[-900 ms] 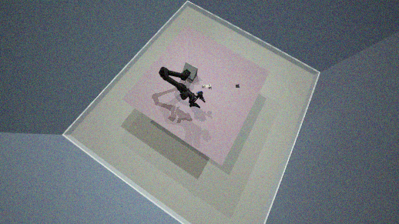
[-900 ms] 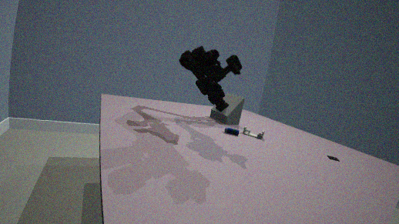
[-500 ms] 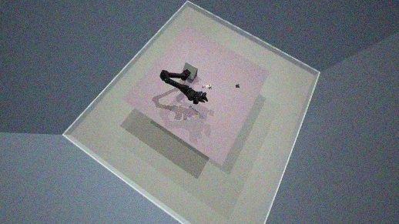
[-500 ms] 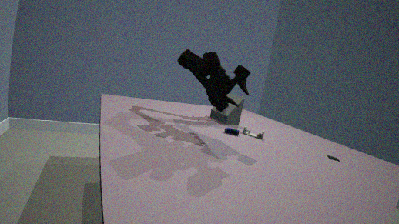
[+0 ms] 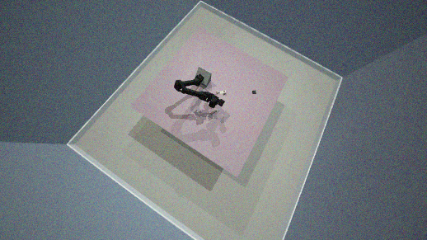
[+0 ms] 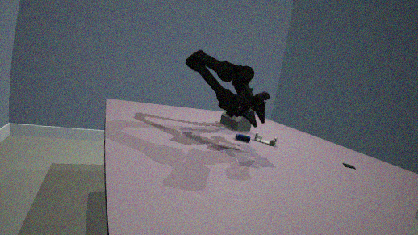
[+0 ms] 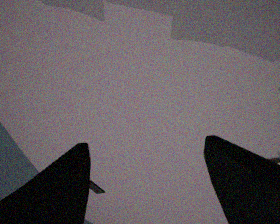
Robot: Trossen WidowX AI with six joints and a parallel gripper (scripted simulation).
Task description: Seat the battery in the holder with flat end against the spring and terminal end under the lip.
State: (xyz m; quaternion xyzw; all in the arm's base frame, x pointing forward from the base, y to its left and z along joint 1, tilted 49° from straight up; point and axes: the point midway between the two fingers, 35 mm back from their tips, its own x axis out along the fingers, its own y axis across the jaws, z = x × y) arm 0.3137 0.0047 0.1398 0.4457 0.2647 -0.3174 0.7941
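Note:
The blue battery [image 6: 243, 138] lies on its side on the table, beside the holder and apart from it. It does not show in the top view or the wrist view. The small pale holder [image 5: 222, 92] [image 6: 265, 141] stands on the table with raised ends, and nothing shows seated in it. Something thin and pale at the right edge of the wrist view may be part of it. My gripper [image 6: 259, 123] [image 7: 148, 149] is open, with nothing between its fingers. It hangs above the table, its fingers pointing down, clear of battery and holder.
A grey block [image 5: 205, 77] [image 6: 238, 123] stands at the arm's base. A small dark flat piece [image 5: 254, 92] [image 6: 349, 165] [image 7: 97, 187] lies on the pink table [image 5: 243, 138] [image 6: 307, 199], well away from the holder. The arm's shadows fall across the table.

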